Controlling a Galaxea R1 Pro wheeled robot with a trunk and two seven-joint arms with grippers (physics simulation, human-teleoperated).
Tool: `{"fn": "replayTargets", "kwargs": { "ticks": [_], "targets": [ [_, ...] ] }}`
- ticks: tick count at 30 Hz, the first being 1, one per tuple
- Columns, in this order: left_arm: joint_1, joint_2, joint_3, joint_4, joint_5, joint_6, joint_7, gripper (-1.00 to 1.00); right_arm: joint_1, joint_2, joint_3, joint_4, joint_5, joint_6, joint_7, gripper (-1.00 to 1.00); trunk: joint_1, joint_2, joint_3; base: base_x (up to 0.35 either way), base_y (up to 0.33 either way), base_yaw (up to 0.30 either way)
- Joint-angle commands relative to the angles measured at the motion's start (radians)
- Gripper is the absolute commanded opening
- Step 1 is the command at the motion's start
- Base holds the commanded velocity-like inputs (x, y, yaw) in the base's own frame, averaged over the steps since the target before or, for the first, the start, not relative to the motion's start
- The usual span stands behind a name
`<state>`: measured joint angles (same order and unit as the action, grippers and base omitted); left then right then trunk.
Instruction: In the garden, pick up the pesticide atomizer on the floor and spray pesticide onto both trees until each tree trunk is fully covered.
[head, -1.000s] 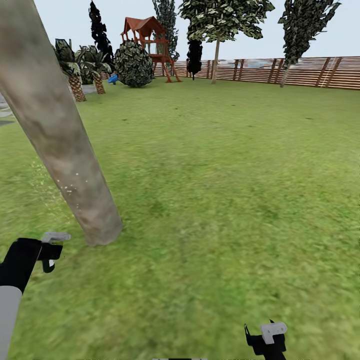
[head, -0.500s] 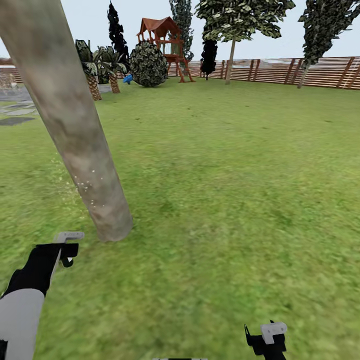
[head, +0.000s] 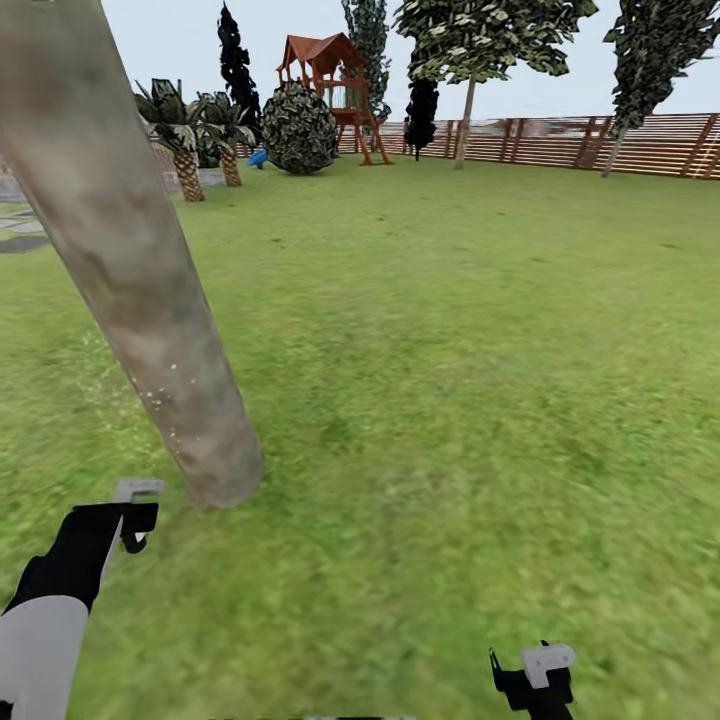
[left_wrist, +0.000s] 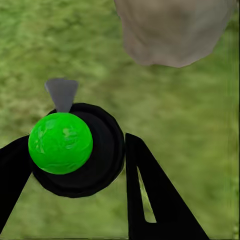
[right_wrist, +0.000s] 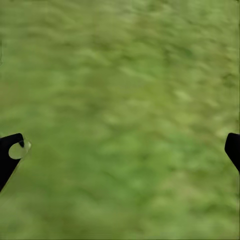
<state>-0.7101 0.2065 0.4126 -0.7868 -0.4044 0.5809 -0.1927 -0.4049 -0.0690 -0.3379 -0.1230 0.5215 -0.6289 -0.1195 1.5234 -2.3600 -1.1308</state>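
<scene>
Low down, left tool (left_wrist: 75, 165) clamping atomizer (left_wrist: 70, 150) beside trunk (head: 130, 270)

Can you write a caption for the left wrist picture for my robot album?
Left end effector holds the green-topped atomizer over the grass, near the tree trunk.

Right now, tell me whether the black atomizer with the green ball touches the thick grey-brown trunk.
Apart. The left wrist view shows grass between the atomizer, gripped by the left gripper, and the trunk.

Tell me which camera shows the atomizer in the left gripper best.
The left wrist view: the atomizer sits between the left gripper fingers, its green top and grey nozzle clear, near the tree trunk. The head view catches just a small dark part of it. The right wrist view has grass.
</scene>
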Motion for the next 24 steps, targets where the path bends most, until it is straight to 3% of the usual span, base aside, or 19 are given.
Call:
{"fn": "replayTargets", "kwargs": {
  "ticks": [1,5,14,24],
  "targets": [
    [0.000,-0.006,0.000,0.000,-0.007,-0.001,0.001,-1.00,0.000,0.000,0.000,0.000,0.000,0.000,0.000,1.00,0.000,0.000,0.000,0.003,0.001,0.254],
    [0.018,-0.013,-0.001,0.017,-0.006,-0.009,0.000,-1.00,0.000,0.000,0.000,0.000,0.000,0.000,0.000,1.00,0.000,0.000,0.000,0.027,-0.052,0.272],
    [0.026,-0.011,0.004,0.033,-0.011,-0.013,0.022,-1.00,0.000,0.001,0.000,0.000,0.000,0.000,0.001,1.00,0.000,0.000,0.000,0.113,-0.246,0.058],
    [0.041,-0.006,0.003,0.032,-0.014,-0.013,0.022,-1.00,0.000,0.002,0.000,0.000,0.000,0.000,0.000,1.00,0.000,0.000,0.000,0.148,-0.241,0.186]
  ]
}}
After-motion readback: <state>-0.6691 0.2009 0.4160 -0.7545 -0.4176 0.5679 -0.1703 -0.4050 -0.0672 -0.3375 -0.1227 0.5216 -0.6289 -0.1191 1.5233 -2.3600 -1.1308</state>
